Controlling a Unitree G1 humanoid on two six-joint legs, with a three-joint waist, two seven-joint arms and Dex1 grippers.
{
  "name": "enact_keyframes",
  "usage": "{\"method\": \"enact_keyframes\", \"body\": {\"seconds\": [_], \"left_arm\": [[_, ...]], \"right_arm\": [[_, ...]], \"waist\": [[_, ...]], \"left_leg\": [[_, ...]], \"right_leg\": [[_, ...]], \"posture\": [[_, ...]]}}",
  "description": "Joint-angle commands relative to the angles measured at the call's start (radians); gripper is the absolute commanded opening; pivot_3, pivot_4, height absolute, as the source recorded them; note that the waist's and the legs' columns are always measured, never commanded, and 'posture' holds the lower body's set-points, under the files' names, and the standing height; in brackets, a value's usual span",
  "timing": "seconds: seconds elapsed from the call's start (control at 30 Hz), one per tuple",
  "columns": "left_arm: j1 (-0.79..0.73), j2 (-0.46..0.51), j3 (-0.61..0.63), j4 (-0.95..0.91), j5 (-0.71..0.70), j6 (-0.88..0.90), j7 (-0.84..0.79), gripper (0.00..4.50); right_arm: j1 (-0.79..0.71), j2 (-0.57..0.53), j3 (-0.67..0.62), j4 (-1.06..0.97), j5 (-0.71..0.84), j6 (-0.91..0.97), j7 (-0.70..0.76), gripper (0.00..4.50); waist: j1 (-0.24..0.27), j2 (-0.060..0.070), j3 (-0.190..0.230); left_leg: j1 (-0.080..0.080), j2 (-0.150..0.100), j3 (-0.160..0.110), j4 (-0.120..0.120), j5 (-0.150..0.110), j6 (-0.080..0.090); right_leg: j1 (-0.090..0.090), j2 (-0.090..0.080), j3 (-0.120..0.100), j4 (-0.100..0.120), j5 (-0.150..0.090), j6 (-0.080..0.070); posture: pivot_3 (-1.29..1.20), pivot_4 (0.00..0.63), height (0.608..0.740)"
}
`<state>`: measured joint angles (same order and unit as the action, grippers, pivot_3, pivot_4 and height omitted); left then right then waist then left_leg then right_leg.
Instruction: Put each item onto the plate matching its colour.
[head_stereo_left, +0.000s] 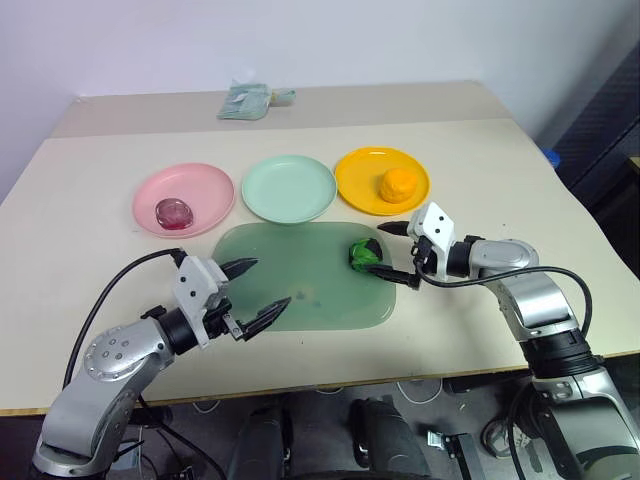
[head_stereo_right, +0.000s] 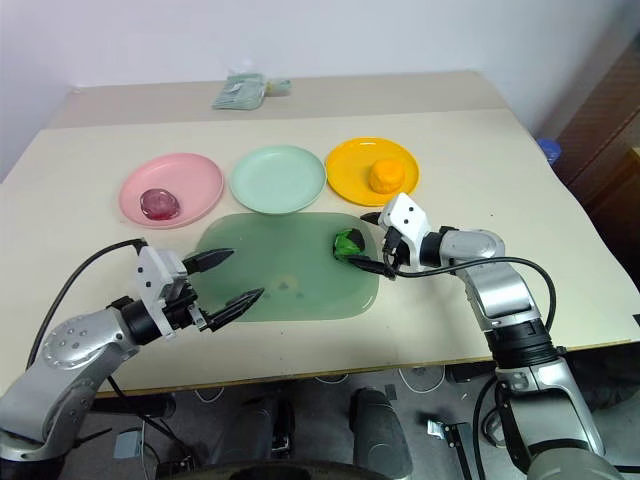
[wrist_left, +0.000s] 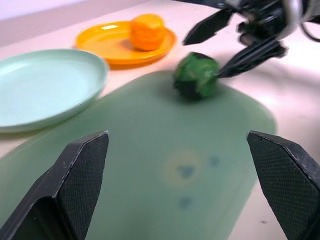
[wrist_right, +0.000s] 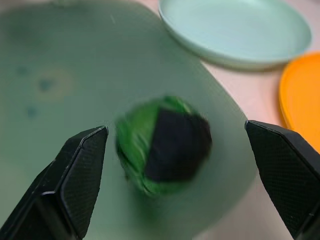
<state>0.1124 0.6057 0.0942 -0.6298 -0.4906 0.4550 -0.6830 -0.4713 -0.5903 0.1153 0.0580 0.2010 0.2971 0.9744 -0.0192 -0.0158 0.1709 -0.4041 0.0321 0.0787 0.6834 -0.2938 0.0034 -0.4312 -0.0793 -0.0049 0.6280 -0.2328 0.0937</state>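
1. The green lump (head_stereo_left: 365, 254) sits on the translucent green mat (head_stereo_left: 300, 290), at its far right corner.
2. The right gripper (head_stereo_left: 398, 252) is far nearer — fingers spread wide, straddling the lump, not pinching.
3. The left gripper (head_stereo_left: 258, 291) hangs spread and empty at the mat's near left edge, well apart.
4. The pale mint plate (head_stereo_left: 289, 188) lies beyond the mat, just left of the lump.

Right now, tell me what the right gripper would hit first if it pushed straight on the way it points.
Most likely the green lump. The right gripper stands open, and in its wrist view the lump sits between and just past its fingertips, on the translucent green mat. Depth is hard to judge, so contact may come slightly off centre.
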Motion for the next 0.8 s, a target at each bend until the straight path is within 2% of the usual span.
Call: {"method": "enact_keyframes", "body": {"seconds": [0.03, 0.17, 0.2, 0.27, 0.43, 0.53, 0.63, 0.8], "left_arm": [[-0.013, 0.015, 0.001, -0.034, -0.022, 0.009, -0.013, 4.50], [-0.020, 0.020, 0.001, -0.035, -0.022, 0.015, -0.016, 4.50], [-0.020, 0.021, 0.002, -0.036, -0.020, 0.017, -0.013, 4.50], [-0.019, 0.021, 0.006, -0.040, -0.017, 0.020, -0.006, 4.50], [0.003, 0.023, 0.023, -0.050, -0.010, 0.021, 0.011, 4.50], [0.018, 0.024, 0.043, -0.044, 0.009, 0.008, 0.029, 4.50], [0.020, 0.007, 0.100, -0.010, 0.031, -0.008, 0.080, 4.50], [0.040, 0.002, 0.135, 0.007, 0.057, -0.026, 0.101, 4.50]], "right_arm": [[-0.009, 0.010, 0.004, -0.025, -0.011, -0.003, -0.022, 4.47], [-0.022, 0.030, 0.014, -0.004, -0.018, 0.009, -0.034, 4.47], [-0.025, 0.033, 0.017, -0.001, -0.018, 0.016, -0.032, 4.24], [-0.027, 0.036, 0.024, -0.002, -0.015, 0.027, -0.028, 3.63], [-0.039, 0.047, 0.017, -0.018, -0.004, 0.033, -0.034, 1.31], [-0.066, 0.068, 0.004, -0.025, 0.008, 0.030, -0.046, 1.31], [-0.189, 0.167, -0.010, 0.037, 0.013, 0.048, -0.130, 1.31], [-0.455, 0.354, -0.004, 0.410, -0.073, 0.041, -0.357, 1.31]], "waist": [[0.004, 0.000, 0.000], [0.006, 0.000, 0.000], [0.006, 0.000, 0.000], [0.007, 0.000, 0.000], [0.006, 0.000, 0.000], [0.003, 0.000, 0.000], [-0.003, 0.000, 0.000], [-0.008, 0.000, 0.000]], "left_leg": [[0.000, 0.000, 0.000, 0.000, 0.000, 0.000], [-0.001, 0.000, 0.000, 0.000, 0.000, 0.000], [-0.001, 0.000, 0.000, 0.000, 0.000, 0.000], [-0.001, 0.000, 0.000, 0.000, 0.000, 0.000], [-0.001, 0.000, 0.000, 0.000, 0.000, 0.000], [-0.001, 0.000, 0.000, 0.000, 0.000, 0.000], [0.000, 0.000, 0.000, 0.000, 0.000, 0.000], [0.000, 0.000, 0.000, 0.000, 0.001, -0.001]], "right_leg": [[0.000, 0.000, 0.000, 0.000, 0.000, 0.000], [0.000, 0.000, 0.000, 0.000, 0.000, 0.000], [0.000, 0.000, 0.000, 0.000, 0.000, 0.000], [0.000, -0.001, 0.000, 0.000, 0.000, 0.000], [0.000, -0.001, 0.000, 0.000, 0.000, 0.000], [0.000, 0.000, 0.000, 0.000, 0.000, 0.000], [0.000, 0.000, 0.000, 0.000, 0.000, 0.000], [-0.001, 0.001, 0.000, 0.002, 0.000, 0.000]], "posture": [[0.00, 0.150, 0.740], [0.00, 0.150, 0.740], [0.00, 0.150, 0.740], [0.00, 0.150, 0.740], [0.00, 0.150, 0.740], [0.00, 0.150, 0.740], [0.00, 0.150, 0.740], [0.00, 0.150, 0.740]]}}
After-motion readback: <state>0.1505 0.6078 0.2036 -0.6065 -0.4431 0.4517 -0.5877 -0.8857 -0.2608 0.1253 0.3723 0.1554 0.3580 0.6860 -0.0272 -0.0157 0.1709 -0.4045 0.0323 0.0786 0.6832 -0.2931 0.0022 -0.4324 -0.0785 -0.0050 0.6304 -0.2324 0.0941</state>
